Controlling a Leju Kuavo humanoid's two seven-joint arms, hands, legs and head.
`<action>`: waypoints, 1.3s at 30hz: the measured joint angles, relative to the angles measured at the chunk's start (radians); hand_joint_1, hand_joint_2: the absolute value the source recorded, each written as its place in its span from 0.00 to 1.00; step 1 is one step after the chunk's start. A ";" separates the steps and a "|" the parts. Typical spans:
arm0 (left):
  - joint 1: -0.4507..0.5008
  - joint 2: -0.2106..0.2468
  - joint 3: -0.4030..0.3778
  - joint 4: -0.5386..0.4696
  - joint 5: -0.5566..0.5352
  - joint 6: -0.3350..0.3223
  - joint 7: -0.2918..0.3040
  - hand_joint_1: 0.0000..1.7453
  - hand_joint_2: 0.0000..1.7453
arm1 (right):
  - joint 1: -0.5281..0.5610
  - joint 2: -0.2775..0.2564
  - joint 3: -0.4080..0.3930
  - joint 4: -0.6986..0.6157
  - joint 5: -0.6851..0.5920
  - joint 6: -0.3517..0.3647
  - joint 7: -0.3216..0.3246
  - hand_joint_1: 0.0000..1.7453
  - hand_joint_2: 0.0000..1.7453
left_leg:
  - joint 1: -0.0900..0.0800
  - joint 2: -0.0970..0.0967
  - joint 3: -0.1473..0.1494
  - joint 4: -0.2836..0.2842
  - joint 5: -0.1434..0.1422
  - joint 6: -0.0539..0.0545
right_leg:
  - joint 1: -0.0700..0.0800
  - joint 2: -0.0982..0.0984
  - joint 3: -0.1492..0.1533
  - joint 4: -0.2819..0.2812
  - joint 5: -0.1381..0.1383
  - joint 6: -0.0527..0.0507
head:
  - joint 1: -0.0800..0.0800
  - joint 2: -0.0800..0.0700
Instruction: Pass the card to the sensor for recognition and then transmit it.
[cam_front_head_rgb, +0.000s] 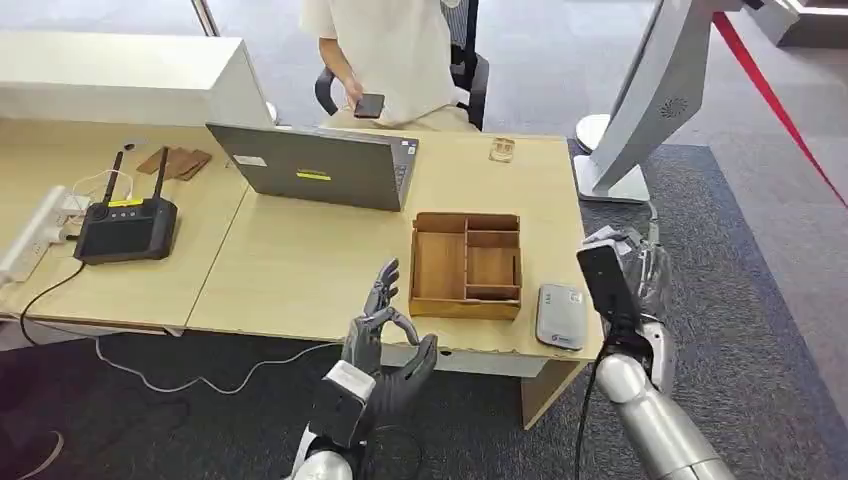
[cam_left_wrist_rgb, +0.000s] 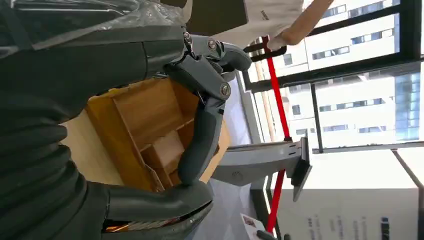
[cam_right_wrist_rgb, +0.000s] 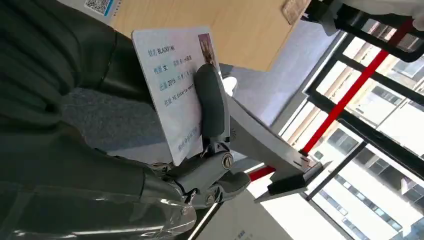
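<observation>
My right hand (cam_front_head_rgb: 628, 272) hangs off the table's right front corner, to the right of the grey card sensor (cam_front_head_rgb: 560, 316). In the right wrist view it (cam_right_wrist_rgb: 150, 165) holds a white ID card (cam_right_wrist_rgb: 175, 80) with printed text and a small photo, a dark finger (cam_right_wrist_rgb: 212, 102) pressed across its face. My left hand (cam_front_head_rgb: 385, 345) is raised in front of the table's front edge, fingers spread and holding nothing, just left of the wooden divided tray (cam_front_head_rgb: 466, 263). The left wrist view shows its fingers (cam_left_wrist_rgb: 200, 145) over that tray (cam_left_wrist_rgb: 145, 130).
A grey laptop (cam_front_head_rgb: 320, 165) stands open at the back of the table, with a seated person (cam_front_head_rgb: 385, 55) holding a phone behind it. A black controller (cam_front_head_rgb: 128, 228) with antennas and a white power strip (cam_front_head_rgb: 35, 235) lie at the left. A white kiosk stand (cam_front_head_rgb: 650, 100) rises at the right.
</observation>
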 joint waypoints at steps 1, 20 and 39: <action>0.000 0.000 0.000 0.000 0.000 0.000 0.000 0.00 1.00 | 0.000 0.000 0.000 0.004 0.005 0.001 0.003 1.00 1.00 | 0.000 0.000 0.000 0.000 0.000 0.000 | 0.000 0.000 0.000 0.000 0.000 0.000 | 0.000 0.000; -0.006 0.000 0.000 -0.002 0.015 0.000 -0.006 0.00 1.00 | -0.031 0.069 0.047 0.211 0.249 0.101 0.100 1.00 1.00 | 0.000 0.000 -0.001 0.000 0.000 0.000 | 0.000 0.000 0.000 0.000 0.000 0.000 | 0.000 0.000; -0.006 0.000 0.000 -0.002 0.017 0.000 -0.006 0.00 1.00 | -0.046 0.079 0.058 0.329 0.226 0.093 0.085 1.00 1.00 | 0.000 0.000 0.000 0.000 0.000 0.000 | 0.000 0.000 0.000 0.000 0.000 0.000 | 0.000 0.000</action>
